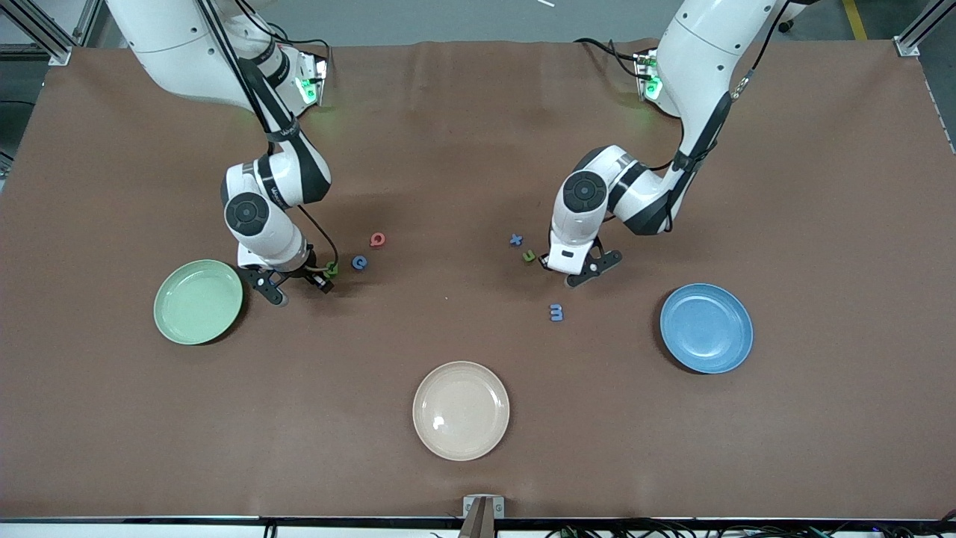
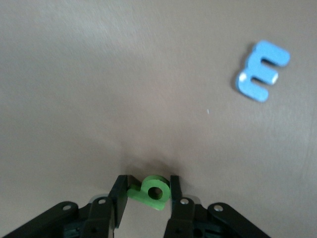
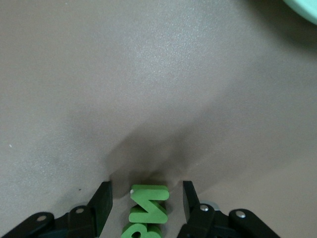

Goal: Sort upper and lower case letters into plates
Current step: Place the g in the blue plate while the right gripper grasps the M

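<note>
Front view: a brown table (image 1: 478,149) carries a green plate (image 1: 198,302) toward the right arm's end, a blue plate (image 1: 706,328) toward the left arm's end, and a beige plate (image 1: 461,410) nearest the camera. Small letters lie between the arms.

Left wrist view: the left pincer (image 2: 147,195) clenches a green letter (image 2: 150,191), fingers touching both its sides; a blue letter (image 2: 262,70) lies apart.

Right wrist view: the right pincer (image 3: 146,201) straddles a green N (image 3: 147,203), fingers released with gaps either side.

White arms, black joints, cables
</note>
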`<state>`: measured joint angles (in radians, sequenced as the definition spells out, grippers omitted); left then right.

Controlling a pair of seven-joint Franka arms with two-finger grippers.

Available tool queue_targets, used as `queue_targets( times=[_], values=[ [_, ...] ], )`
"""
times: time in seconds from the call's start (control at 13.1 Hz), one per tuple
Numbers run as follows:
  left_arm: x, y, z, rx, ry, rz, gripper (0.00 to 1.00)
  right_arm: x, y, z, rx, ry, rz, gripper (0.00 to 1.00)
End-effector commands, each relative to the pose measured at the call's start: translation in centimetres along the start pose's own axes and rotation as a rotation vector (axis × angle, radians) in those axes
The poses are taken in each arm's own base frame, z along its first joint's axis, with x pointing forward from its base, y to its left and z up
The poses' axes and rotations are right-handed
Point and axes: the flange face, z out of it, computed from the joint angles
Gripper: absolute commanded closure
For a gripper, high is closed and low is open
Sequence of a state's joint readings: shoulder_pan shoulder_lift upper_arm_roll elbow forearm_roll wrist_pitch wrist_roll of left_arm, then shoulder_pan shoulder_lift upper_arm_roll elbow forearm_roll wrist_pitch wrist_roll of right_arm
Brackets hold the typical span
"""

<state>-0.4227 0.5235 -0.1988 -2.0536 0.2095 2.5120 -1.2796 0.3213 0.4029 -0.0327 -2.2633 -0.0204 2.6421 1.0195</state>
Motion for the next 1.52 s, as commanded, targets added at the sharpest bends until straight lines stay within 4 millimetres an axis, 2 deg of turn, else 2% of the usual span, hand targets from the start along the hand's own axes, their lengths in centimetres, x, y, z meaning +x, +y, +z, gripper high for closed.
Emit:
queue_targets(
  times=[0.0,0.15,0.38,0.46,0.61,0.76,0.84,0.99,1.07,1.14,1.37,1.45],
  values=[
    [6.3,-1.6,-4.6,-0.043,0.097,-0.042,0.99,-0.7,0.4,-0.2,0.008,0.001,0.021,0.40],
    [12.6,-5.1,-5.6,-0.040,0.140,-0.026,0.99,-0.7,0.4,-0.2,0.008,0.001,0.021,0.47],
    [20.0,-11.3,-5.6,-0.024,0.143,-0.028,0.98,-0.9,0.3,-0.1,0.007,0.000,0.017,0.59],
    [21.9,-13.4,-5.4,-0.018,0.141,-0.028,0.96,-0.9,0.3,-0.1,0.007,0.000,0.017,0.63],
    [24.3,-16.5,-4.8,-0.008,0.134,-0.056,0.90,-0.9,0.2,-0.2,0.008,0.001,0.017,0.73],
    [25.5,-18.9,-4.0,0.005,0.119,-0.064,0.80,-0.7,0.2,-0.4,0.011,0.002,0.017,0.82],
    [26.1,-19.8,-3.8,0.008,0.115,-0.078,0.63,-0.6,0.2,-0.5,0.006,-0.001,0.018,0.82],
    [26.7,-20.9,-3.6,0.010,0.113,-0.101,0.06,-0.5,0.1,-1.4,0.009,0.000,0.005,0.84],
    [26.7,-20.7,-4.0,0.007,0.115,-0.102,0.00,-0.1,0.1,-2.9,0.003,-0.003,-0.002,0.85],
    [26.2,-19.7,-4.5,-0.005,0.119,-0.104,0.00,0.4,0.2,-4.4,-0.016,-0.015,-0.026,0.85],
    [21.7,-13.2,-5.3,-0.060,0.098,-0.108,0.00,4.5,1.7,-9.1,-0.051,-0.051,-0.131,0.87],
    [19.9,-11.2,-5.4,-0.066,0.097,-0.082,0.00,6.6,3.3,-9.7,-0.042,-0.050,-0.206,0.87]
  ],
)
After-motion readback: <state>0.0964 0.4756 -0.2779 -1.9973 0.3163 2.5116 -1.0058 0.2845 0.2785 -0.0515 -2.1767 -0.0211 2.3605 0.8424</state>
